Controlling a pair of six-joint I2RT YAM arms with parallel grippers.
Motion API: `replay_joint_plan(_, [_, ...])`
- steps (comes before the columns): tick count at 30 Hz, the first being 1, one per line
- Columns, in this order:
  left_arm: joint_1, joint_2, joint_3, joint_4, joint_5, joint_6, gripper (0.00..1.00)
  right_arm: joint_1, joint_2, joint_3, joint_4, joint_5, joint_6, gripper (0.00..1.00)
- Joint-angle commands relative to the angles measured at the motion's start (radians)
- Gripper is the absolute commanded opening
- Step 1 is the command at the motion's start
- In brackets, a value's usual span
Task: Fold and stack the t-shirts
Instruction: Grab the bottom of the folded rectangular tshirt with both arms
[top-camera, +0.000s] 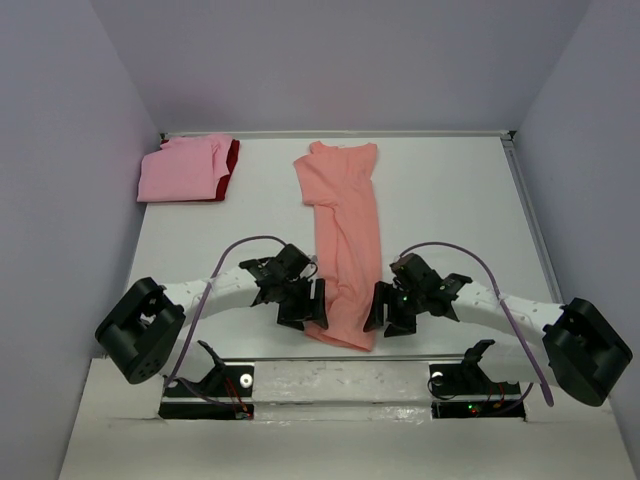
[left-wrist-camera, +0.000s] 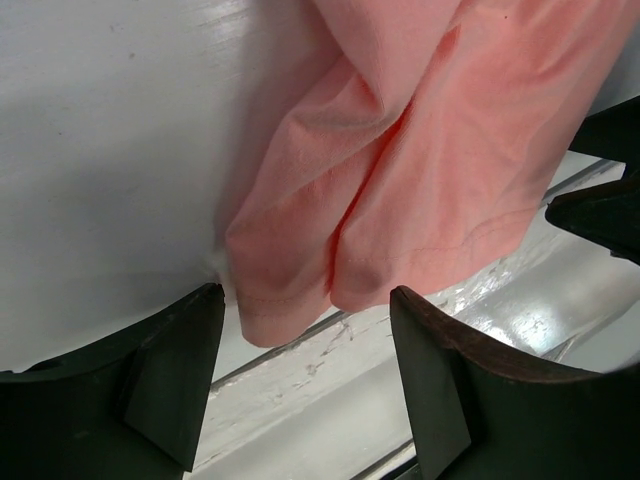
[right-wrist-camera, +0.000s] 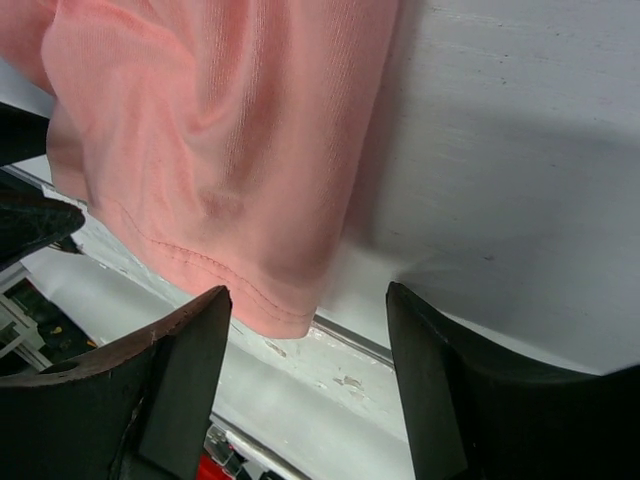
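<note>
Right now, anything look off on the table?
Yes. The salmon shirt lies as a slightly crooked strip; its near hem is bunched and lies right by the near edge of the table. Far left, the pink shirt sits offset on the red shirt, red showing along its right side.

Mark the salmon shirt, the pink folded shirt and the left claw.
salmon shirt (top-camera: 350, 230), top view, middle of its body
pink folded shirt (top-camera: 180, 172), top view, upper face
left claw (left-wrist-camera: 305, 295), left wrist view, midway between fingertips

White table (top-camera: 450, 200) between pale lavender walls (top-camera: 350, 60)
</note>
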Motion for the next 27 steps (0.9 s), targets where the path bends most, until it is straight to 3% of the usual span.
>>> replay_joint_plan(1, [-0.010,-0.015,0.000,-0.003,0.025,-0.011,0.76,0.024,-0.020,-0.004,0.051,0.017,0.024,0.68])
replay_joint_plan(12, [-0.015,-0.032,-0.010,-0.002,0.021,-0.021,0.74,0.102,0.038,0.027,0.054,0.029,0.053,0.67])
replay_joint_plan(17, [-0.018,-0.034,-0.018,0.004,0.024,-0.024,0.74,0.102,0.029,0.011,0.055,0.029,0.072,0.62])
replay_joint_plan(22, [-0.021,-0.023,-0.021,0.012,0.034,-0.018,0.65,0.111,0.033,0.008,0.065,0.031,0.079,0.55])
replay_joint_plan(26, [-0.021,-0.017,-0.017,0.012,0.037,-0.011,0.64,0.111,0.041,0.013,0.069,0.031,0.082,0.53])
replay_joint_plan(27, [-0.021,-0.015,-0.015,0.012,0.038,-0.010,0.64,0.121,0.041,0.013,0.069,0.031,0.082,0.47])
